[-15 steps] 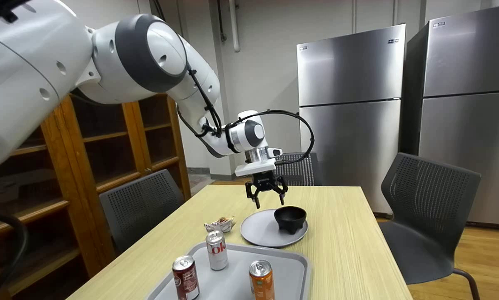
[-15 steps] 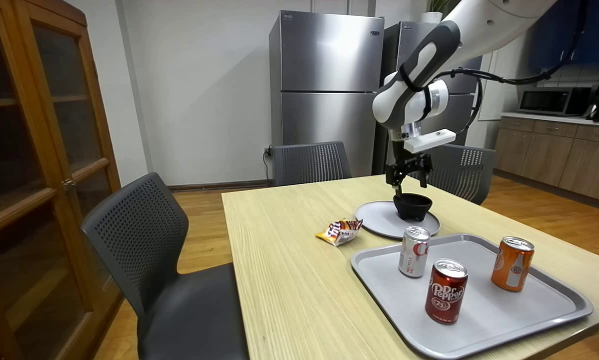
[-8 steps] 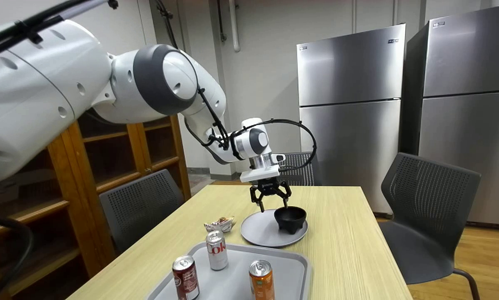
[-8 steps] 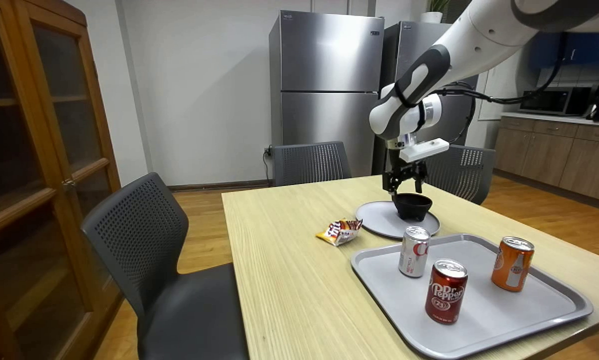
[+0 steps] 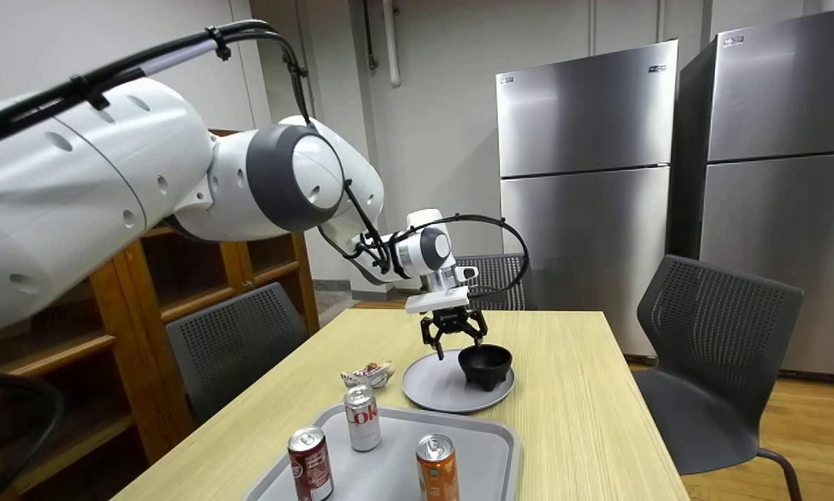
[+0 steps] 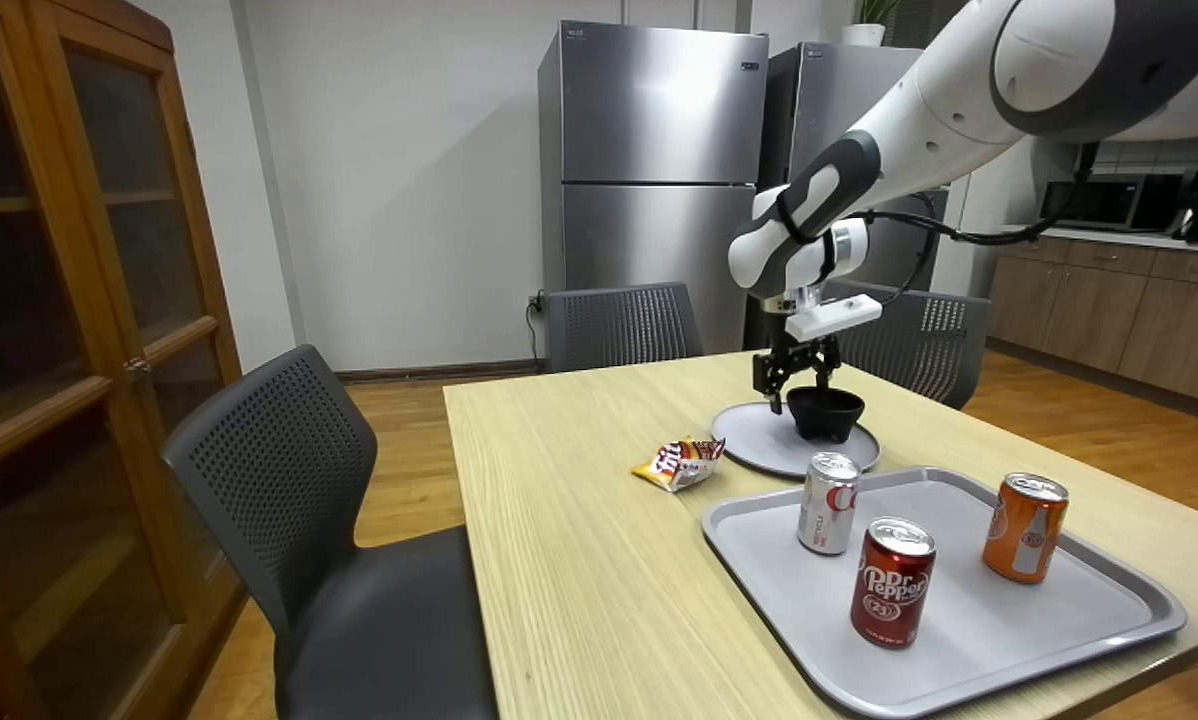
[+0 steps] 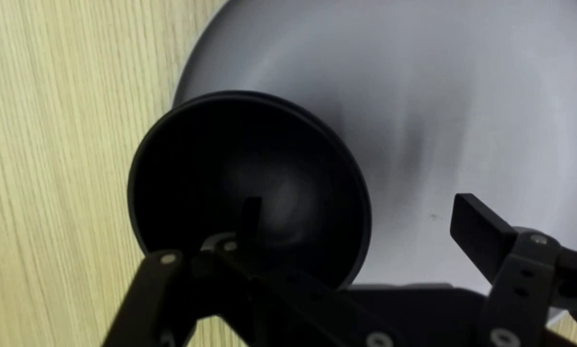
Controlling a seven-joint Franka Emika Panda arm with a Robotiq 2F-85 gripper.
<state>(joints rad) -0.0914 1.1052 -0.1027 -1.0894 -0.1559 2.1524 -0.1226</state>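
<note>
In the wrist view, the pincer (image 7: 358, 206) has its tips apart, clamped on nothing; the one black bowl (image 7: 250, 159), round and without long axis, lies at nine o'clock from its middle: one tip is over the bowl's opening, the other over the one grey plate (image 7: 404, 96).

In an exterior view, the bowl sits on this plate, at four o'clock from the pincer; one snack packet (image 5: 368, 376) lies on the desk (image 5: 563, 390), at nine o'clock from the plate.

In an exterior view, one tray (image 6: 1009, 630) carries, three in all, a silver can (image 6: 827, 505), a dark red can (image 6: 893, 583) and an orange can (image 6: 1025, 528)
</note>
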